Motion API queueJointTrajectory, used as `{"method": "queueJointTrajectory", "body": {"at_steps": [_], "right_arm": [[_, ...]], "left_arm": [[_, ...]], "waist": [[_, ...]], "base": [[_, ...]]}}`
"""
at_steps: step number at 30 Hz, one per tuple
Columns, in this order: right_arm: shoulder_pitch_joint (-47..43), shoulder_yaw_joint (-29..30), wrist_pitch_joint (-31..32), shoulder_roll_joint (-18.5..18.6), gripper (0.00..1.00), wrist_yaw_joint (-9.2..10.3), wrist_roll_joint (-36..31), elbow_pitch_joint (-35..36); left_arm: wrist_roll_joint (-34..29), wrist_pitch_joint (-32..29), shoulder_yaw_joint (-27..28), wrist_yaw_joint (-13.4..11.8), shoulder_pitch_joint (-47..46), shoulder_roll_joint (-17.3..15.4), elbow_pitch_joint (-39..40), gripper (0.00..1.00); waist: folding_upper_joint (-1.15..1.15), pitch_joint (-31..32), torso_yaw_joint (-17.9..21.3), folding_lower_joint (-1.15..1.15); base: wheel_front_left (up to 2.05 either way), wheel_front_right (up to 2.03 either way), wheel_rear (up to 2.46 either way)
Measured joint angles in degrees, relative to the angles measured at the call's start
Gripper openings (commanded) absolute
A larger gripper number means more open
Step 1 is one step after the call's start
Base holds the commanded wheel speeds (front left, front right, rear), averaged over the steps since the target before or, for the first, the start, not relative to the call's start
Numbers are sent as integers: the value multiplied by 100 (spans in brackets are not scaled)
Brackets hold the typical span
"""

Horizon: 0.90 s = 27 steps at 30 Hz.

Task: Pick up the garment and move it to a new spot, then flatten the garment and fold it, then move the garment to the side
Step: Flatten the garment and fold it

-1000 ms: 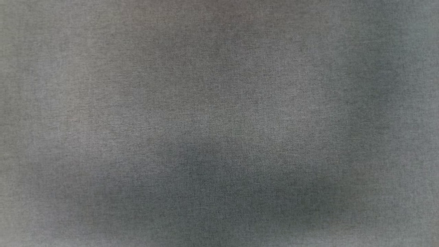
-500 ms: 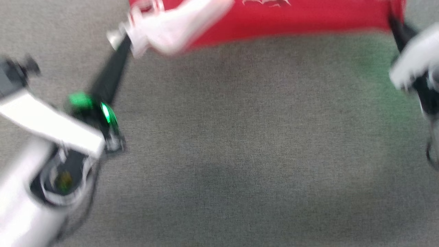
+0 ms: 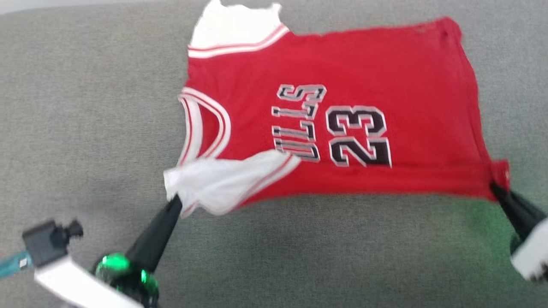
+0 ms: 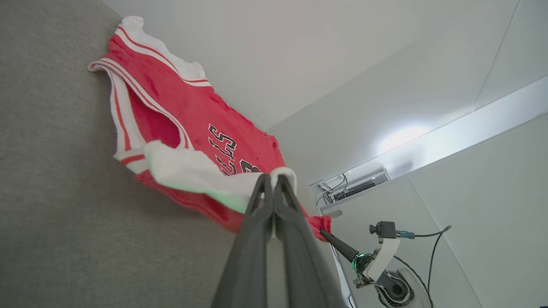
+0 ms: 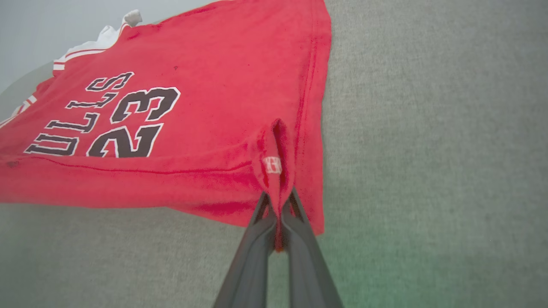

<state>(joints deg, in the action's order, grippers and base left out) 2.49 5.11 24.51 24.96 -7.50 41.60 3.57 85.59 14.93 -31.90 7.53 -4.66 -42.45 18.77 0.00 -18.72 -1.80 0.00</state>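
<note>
1. Your left hand (image 3: pixel 174 200) is clamped shut on the white sleeve (image 3: pixel 222 179). Your right hand (image 3: pixel 495 187) is pinched tight on the red hem corner (image 5: pixel 277 171).
2. Holding those two near corners stretches the garment (image 3: pixel 385 68) between your hands, probably to flatten it.
3. The garment lies spread on the grey bench (image 3: pixel 299 256), print upward. Its near edge seems slightly raised, judging by the shadow beneath.
4. The gripped sleeve flops over the lettering and hides its first letters.
5. The far sleeve is cut off at the top of the head view, your right arm runs off the right edge, and that view is soft.
</note>
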Motion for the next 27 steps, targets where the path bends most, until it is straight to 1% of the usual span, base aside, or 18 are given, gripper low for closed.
{"method": "queueJointTrajectory", "body": {"at_steps": [3,6,9,11,13,17,18,23,27], "right_arm": [[-666,471,331,-326,0,0,-141,668],[-1078,811,592,-646,0,0,-247,1235],[-1119,993,784,-900,0,0,-318,1573],[-937,1047,875,-1000,0,0,-367,1627],[-597,1058,920,-1085,0,0,-398,1582],[71,1009,975,-1099,0,0,-480,1195],[71,1009,975,-1099,0,0,-480,1195],[717,878,864,-1082,0,0,-527,628],[984,769,699,-1054,0,0,-548,172]], "left_arm": [[-140,3,170,0,499,2,211,0],[-298,4,310,0,662,32,412,0],[-390,4,226,0,527,-71,476,0],[-405,-41,67,0,164,-120,456,0],[-382,-198,-98,1,-271,-147,380,0],[-231,-388,-277,0,-1083,-151,47,0],[-231,-388,-277,0,-1083,-151,47,0],[48,-402,-292,1,-1763,-97,-408,0],[102,-357,-390,1,-1933,-74,-823,0]], "waist": [[0,25,-53,0],[0,6,-103,0],[0,-64,-116,0],[0,-127,-102,0],[0,-198,-71,0],[0,-363,11,0],[0,-363,11,0],[0,-570,127,0],[0,-686,206,0]], "base": [[0,0,0],[0,0,0],[0,0,0],[0,0,0],[0,0,0],[0,0,0],[0,0,0],[0,0,0],[0,0,0]]}}
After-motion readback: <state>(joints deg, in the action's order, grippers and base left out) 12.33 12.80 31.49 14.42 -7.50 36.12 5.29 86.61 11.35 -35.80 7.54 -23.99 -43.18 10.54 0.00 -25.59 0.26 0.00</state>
